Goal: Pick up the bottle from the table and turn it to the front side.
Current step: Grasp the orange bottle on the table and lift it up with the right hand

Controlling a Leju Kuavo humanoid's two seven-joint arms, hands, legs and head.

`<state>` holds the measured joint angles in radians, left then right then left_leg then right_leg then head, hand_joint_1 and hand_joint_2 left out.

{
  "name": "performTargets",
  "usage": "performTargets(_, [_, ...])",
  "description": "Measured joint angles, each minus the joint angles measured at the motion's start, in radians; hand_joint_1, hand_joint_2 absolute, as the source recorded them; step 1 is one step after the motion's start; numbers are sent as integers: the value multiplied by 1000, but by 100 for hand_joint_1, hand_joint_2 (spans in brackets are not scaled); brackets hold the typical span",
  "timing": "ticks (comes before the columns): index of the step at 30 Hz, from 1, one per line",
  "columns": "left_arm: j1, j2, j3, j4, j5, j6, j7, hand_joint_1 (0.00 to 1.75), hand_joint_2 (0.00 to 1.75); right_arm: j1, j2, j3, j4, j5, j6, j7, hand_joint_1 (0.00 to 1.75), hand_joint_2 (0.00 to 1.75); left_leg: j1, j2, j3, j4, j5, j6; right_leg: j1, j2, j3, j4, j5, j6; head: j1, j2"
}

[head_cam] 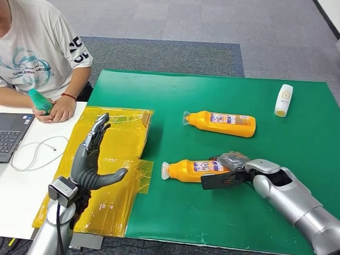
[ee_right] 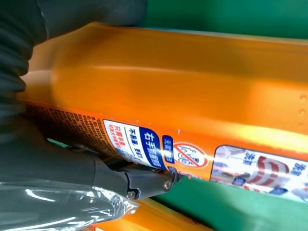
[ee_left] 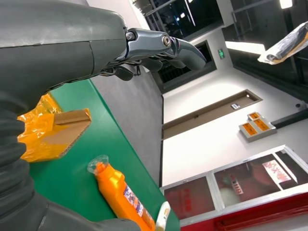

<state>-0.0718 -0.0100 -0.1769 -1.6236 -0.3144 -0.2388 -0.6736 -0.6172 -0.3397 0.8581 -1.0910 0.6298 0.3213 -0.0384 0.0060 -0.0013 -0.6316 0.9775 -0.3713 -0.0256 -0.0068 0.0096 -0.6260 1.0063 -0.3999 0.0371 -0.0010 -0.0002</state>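
Head view: right robot hand [head_cam: 224, 172] clamped on near orange bottle [head_cam: 192, 170] lying on green desk [head_cam: 240, 223]; left robot hand [head_cam: 94, 156] raised, fingers apart, holding nothing.

Count: 2 orange bottles [head_cam: 221, 123] [head_cam: 192, 170], 1 small white bottle [head_cam: 283, 100], 1 teal bottle [head_cam: 40, 101], 1 laptop [head_cam: 12, 135], 1 white cable [head_cam: 36, 151], 1 person [head_cam: 36, 53].

A laptop [head_cam: 12, 135] and white cable [head_cam: 34, 154] (beside a seated person [head_cam: 36, 53]).
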Motion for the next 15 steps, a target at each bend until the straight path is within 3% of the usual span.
performTargets(8, [9,2,6,0,6,-1,-17,0,175,49,-17,-38,-4,-70,-86,-78,175,175,0,0,0,0,0,0,0,0,0,0,0,0,0,0])
performTargets(12, [9,4,6,0,8,-8,-17,0,175,133,-11,-120,-27,-244,-110,-231,175,175,0,-1,-1,0,0,0,0,-1,0,0,-1,0,0,0])
performTargets(15, [10,4,6,0,14,-9,-17,0,175,227,27,-229,-54,-355,-107,-314,175,175,0,-1,-1,0,-1,0,0,-1,0,0,-1,0,0,0])
